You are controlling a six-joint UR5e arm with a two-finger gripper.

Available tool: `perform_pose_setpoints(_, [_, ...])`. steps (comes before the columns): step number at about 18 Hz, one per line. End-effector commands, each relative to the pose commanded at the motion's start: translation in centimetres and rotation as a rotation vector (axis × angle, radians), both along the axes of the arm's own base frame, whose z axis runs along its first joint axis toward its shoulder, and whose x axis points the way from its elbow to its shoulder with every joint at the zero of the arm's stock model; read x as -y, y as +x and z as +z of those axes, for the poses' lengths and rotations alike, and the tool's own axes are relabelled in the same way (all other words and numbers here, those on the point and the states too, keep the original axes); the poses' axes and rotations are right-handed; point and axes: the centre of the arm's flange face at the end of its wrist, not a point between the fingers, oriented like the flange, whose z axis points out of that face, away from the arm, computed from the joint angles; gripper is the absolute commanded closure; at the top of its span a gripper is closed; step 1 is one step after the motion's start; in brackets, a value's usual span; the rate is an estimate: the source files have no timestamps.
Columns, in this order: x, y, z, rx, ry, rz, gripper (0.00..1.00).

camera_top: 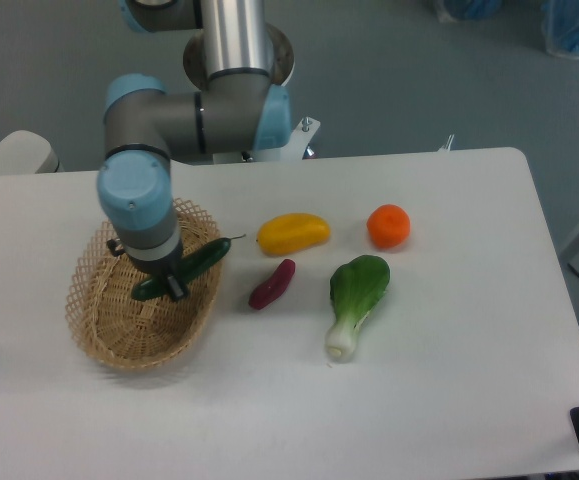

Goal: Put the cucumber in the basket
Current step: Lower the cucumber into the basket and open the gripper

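Observation:
The dark green cucumber [191,266] hangs over the oval wicker basket [104,330], lying slantwise above its middle and right side. My gripper [165,285] points down from the blue wrist and is shut on the cucumber near its lower left part. The cucumber's right end sticks out toward the basket's right rim. The fingertips are mostly hidden by the wrist and the cucumber.
A yellow fruit [293,233] and an orange [389,226] lie right of the basket. A small purple sweet potato [271,284] and a bok choy [356,301] lie below them. The arm's base [237,60] stands at the table's far edge.

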Motion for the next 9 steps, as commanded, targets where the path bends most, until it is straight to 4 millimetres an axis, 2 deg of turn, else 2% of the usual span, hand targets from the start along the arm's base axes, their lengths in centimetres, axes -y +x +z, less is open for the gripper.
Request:
perform_pose_setpoints(3, [-0.6, 0.1, -1.3, 0.013, 0.007, 0.025, 0.65])
perform_pose_setpoints(4, [-0.9, 0.1, -1.2, 0.009, 0.020, 0.051, 0.64])
perform_pose_setpoints(6, [-1.0, 0.2, -1.6, 0.024, 0.028, 0.073, 0.55])
perform_pose_setpoints(7, [-1.1, 0.4, -1.7, 0.030, 0.027, 0.072, 0.35])
perform_pose_setpoints(8, [-1.2, 0.4, -1.7, 0.029, 0.028, 0.071, 0.08])
perform_pose_setpoints(9, [-1.2, 0.4, -1.8, 0.030, 0.027, 0.071, 0.00])
